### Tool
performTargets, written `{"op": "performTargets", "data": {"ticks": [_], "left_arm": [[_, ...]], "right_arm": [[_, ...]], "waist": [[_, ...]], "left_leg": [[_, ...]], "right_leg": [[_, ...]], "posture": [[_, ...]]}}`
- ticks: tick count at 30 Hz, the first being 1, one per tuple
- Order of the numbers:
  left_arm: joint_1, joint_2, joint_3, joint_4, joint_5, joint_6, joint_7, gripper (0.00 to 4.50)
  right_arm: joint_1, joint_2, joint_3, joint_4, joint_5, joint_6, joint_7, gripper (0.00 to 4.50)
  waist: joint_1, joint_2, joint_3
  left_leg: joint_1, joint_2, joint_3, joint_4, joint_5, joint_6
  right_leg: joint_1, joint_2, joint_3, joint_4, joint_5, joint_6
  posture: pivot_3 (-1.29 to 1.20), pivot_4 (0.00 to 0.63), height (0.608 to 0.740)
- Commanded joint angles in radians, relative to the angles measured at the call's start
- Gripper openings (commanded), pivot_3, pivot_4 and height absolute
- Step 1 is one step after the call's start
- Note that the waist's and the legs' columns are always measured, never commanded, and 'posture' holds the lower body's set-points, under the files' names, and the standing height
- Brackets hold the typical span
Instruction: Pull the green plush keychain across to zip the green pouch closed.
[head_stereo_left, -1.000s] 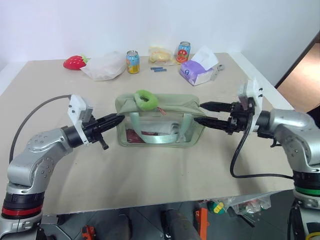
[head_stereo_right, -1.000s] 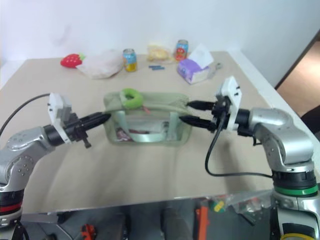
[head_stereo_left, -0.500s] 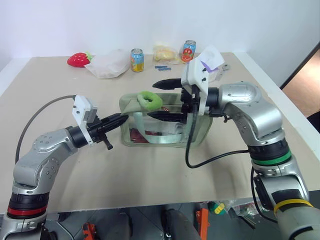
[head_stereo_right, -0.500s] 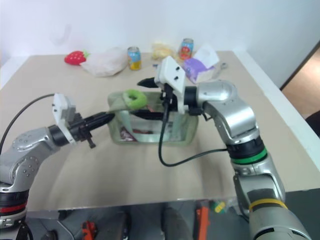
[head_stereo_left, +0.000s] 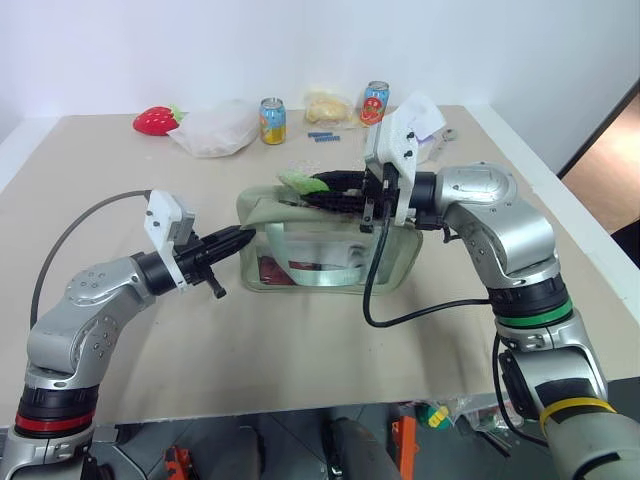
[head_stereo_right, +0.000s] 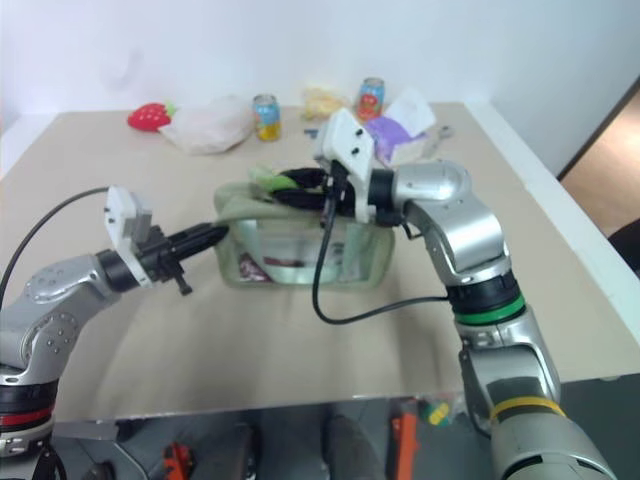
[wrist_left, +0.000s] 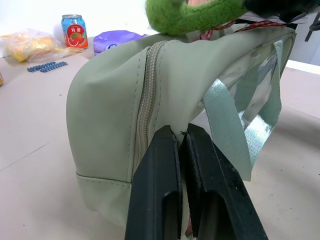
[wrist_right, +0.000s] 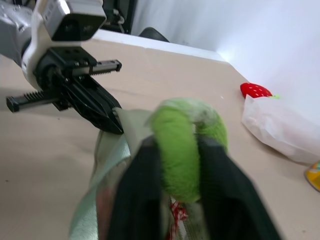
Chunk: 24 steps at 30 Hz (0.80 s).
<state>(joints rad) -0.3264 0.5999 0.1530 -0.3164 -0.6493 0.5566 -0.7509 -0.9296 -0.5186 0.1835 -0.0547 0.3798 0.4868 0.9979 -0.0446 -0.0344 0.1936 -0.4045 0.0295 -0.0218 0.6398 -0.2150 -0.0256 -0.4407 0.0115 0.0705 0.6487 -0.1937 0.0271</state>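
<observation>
The green pouch (head_stereo_left: 330, 255) stands upright mid-table, clear window side facing me, webbing strap hanging down its front. My left gripper (head_stereo_left: 240, 238) is shut on the fabric at the pouch's left end, right by the zip's end (wrist_left: 145, 100). The green plush keychain (head_stereo_left: 297, 181) sits on top of the pouch near its left end. My right gripper (head_stereo_left: 318, 190) reaches in from the right along the pouch's top and is shut on the keychain (wrist_right: 182, 145), which is squeezed between the black fingers (wrist_right: 140, 190).
At the back of the table lie a red strawberry plush (head_stereo_left: 155, 120), a white plastic bag (head_stereo_left: 213, 130), two cans (head_stereo_left: 270, 120) (head_stereo_left: 375, 100), a yellow snack bag (head_stereo_left: 325, 107) and a purple tissue pack (head_stereo_left: 415, 125). The right arm's cable (head_stereo_left: 400, 315) droops in front of the pouch.
My right gripper swung in from the pouch's right end to its top left, stood open around the green plush keychain, then shut on it. The left gripper kept its hold.
</observation>
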Motion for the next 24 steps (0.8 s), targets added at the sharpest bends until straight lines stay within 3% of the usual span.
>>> {"op": "performTargets", "data": {"ticks": [1, 8, 24], "left_arm": [[-0.013, 0.000, -0.011, -0.018, 0.009, -0.008, -0.001, 0.00], [-0.057, -0.025, -0.007, 0.018, 0.034, -0.005, 0.052, 0.00], [-0.112, -0.086, -0.010, 0.047, 0.073, -0.016, 0.132, 0.00]], "right_arm": [[-0.007, 0.000, -0.039, -0.037, 0.021, 0.011, -0.001, 0.05], [-0.001, -0.002, -0.072, -0.047, 0.013, -0.044, -0.018, 0.05], [-0.005, -0.211, -0.192, 0.108, -0.042, -0.158, 0.022, 0.05]], "waist": [[0.000, 0.000, 0.000], [0.000, 0.000, 0.000], [-0.002, 0.000, 0.000]], "left_leg": [[0.000, 0.000, 0.000, 0.000, 0.000, 0.000], [0.000, 0.000, 0.000, 0.000, 0.000, 0.000], [0.000, 0.000, 0.001, 0.000, 0.000, 0.000]], "right_leg": [[0.000, 0.000, 0.000, 0.000, 0.000, 0.000], [0.000, 0.000, 0.000, 0.000, 0.000, 0.000], [0.000, 0.000, 0.001, 0.000, 0.001, 0.001]], "posture": [[0.00, 0.150, 0.740], [0.00, 0.150, 0.740], [0.00, 0.150, 0.740]]}}
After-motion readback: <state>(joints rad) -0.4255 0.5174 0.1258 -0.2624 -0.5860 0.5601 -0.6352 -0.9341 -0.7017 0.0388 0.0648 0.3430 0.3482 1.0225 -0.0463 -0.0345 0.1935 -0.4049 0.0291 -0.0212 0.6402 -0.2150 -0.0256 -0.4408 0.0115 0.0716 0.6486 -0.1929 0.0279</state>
